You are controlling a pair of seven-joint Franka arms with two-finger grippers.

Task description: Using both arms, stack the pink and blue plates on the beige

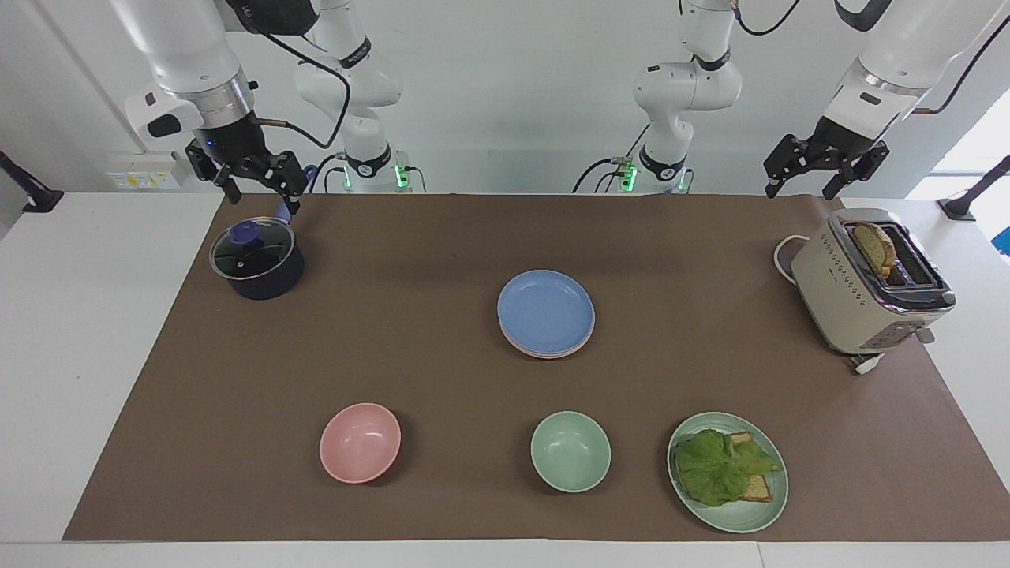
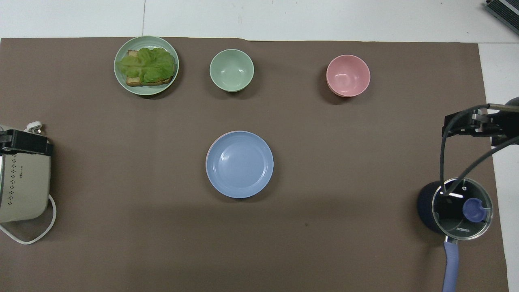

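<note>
toaster: bread slice | green plate: lettuce, toast | pot: contents unclear | both claws spread

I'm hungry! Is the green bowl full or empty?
Empty: the green bowl shows only its smooth bare inside in both views. The food sits on the green plate beside it.

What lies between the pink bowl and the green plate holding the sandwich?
The green bowl sits between the pink bowl and the green plate; both views show it.

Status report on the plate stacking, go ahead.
Left gripper open, raised over the toaster end; right gripper open, above the pot. Blue plate tops the stack, pink plate rim showing beneath. Nothing in the way.
</note>
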